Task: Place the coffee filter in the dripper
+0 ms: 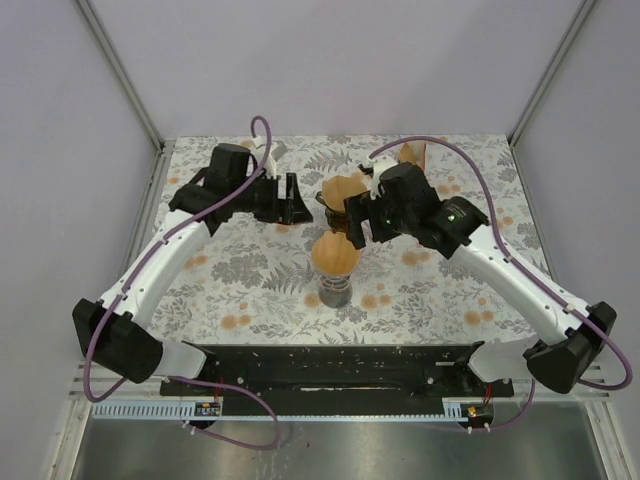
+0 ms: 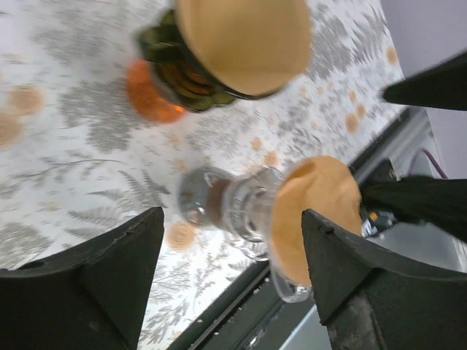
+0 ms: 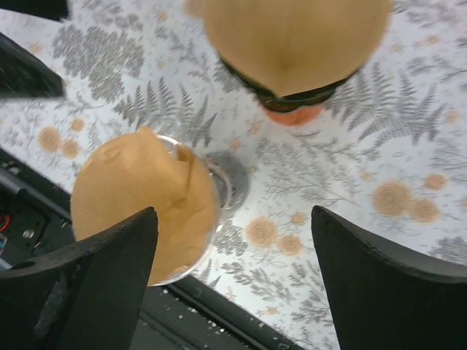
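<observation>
A tan coffee filter (image 3: 139, 200) is sitting inside the clear glass dripper (image 2: 244, 210) mid-table (image 1: 250, 290), seemingly already placed, which is likely why the left gripper (image 2: 232, 226) and right gripper (image 3: 233, 219) are hovering nearby, claws wide and empty.

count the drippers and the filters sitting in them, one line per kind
drippers: 2 (dark dripper, glass dripper)
seated filters: 2 (dark dripper's filter, glass dripper's filter)
total: 4
</observation>
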Controlling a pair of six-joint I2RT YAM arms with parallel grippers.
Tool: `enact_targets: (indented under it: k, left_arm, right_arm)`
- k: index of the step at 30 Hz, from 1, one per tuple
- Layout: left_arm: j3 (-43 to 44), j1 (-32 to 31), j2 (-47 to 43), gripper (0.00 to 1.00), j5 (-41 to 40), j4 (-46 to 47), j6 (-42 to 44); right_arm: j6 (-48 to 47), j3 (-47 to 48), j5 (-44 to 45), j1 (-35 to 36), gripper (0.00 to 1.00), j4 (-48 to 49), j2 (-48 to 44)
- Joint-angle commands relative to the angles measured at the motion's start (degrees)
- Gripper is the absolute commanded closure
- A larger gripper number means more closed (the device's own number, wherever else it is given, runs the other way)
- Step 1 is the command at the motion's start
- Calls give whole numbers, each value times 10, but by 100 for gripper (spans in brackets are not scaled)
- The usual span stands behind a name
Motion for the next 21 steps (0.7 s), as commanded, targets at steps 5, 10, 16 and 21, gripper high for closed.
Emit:
enact_targets:
  k: [5, 10, 16, 21]
  left_arm:
    - [-30, 122, -95, 7, -175, 96, 87]
    - [-109, 201, -103, 1, -200, 159, 118]
    - [-218, 315, -89, 1, -158, 265, 129]
    - [-296, 377, -78, 1, -157, 338, 156]
  right_arm:
    - [-26, 5, 87, -130, 1, 3, -59]
    - [-4, -69, 86, -240, 1, 72, -83]
    - [30, -197, 81, -358, 1, 188, -110]
    - [19, -307, 111, -387, 1, 312, -136]
